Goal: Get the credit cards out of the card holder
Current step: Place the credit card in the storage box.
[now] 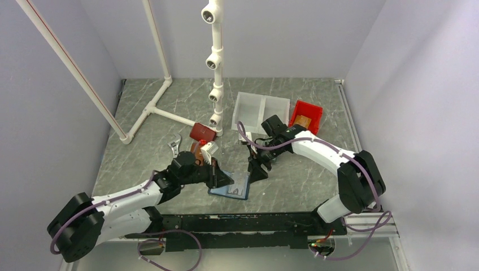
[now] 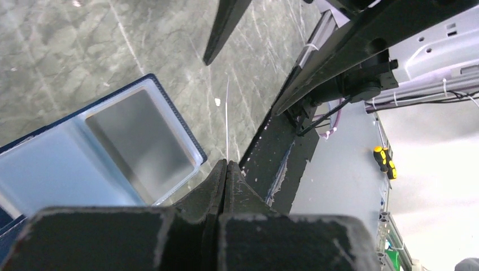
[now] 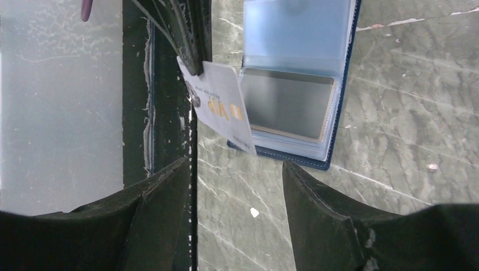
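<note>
The card holder (image 1: 237, 189) lies open on the table, navy outside and light blue inside (image 3: 294, 51), with a greyish pocket (image 2: 138, 141). My left gripper (image 1: 225, 179) is shut on a pale credit card (image 3: 217, 104) with a printed picture, holding it above the holder. In the left wrist view the card shows only as a thin edge-on line (image 2: 227, 113) beyond the closed left gripper (image 2: 226, 166). My right gripper (image 1: 258, 171) hovers just right of the holder, open, with bare table between the right gripper's (image 3: 234, 164) fingers.
A white two-part bin (image 1: 260, 110) and a red bin (image 1: 313, 112) holding something orange-tan stand at the back right. A dark red wallet (image 1: 202, 132) and a brown wallet (image 1: 196, 151) lie behind the left gripper. White pipe frame (image 1: 214, 62) stands at the back. A black rail (image 1: 243, 223) runs along the near edge.
</note>
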`<act>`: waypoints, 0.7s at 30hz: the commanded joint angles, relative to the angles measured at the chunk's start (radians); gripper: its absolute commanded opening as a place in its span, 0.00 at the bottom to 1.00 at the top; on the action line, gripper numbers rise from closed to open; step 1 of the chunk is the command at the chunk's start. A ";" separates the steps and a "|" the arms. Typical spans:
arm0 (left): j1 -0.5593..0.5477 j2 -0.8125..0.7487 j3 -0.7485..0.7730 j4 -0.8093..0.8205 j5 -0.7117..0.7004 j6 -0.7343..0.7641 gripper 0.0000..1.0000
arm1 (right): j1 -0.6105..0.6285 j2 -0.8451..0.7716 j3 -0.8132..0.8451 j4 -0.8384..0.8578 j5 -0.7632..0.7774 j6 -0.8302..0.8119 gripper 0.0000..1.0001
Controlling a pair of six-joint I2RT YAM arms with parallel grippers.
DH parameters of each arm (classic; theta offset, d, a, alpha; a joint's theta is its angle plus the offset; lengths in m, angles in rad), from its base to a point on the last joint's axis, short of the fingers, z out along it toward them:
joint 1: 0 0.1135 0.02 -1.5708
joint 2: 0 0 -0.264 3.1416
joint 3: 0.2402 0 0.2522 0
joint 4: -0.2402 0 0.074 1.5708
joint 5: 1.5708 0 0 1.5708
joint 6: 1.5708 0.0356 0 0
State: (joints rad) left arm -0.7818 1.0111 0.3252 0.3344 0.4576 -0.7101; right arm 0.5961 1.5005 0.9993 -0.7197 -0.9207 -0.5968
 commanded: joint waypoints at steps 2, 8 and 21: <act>-0.035 0.039 0.054 0.097 0.039 0.030 0.00 | -0.001 0.028 0.039 -0.011 -0.076 0.007 0.63; -0.063 0.070 0.069 0.112 0.037 0.036 0.00 | -0.001 0.031 0.038 -0.014 -0.092 0.004 0.62; -0.076 0.063 0.082 0.057 -0.062 0.033 0.09 | -0.001 0.048 0.074 -0.105 -0.150 -0.086 0.00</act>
State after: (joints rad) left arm -0.8539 1.1099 0.3653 0.4038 0.4637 -0.6918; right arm 0.5961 1.5425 1.0168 -0.7746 -1.0115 -0.6170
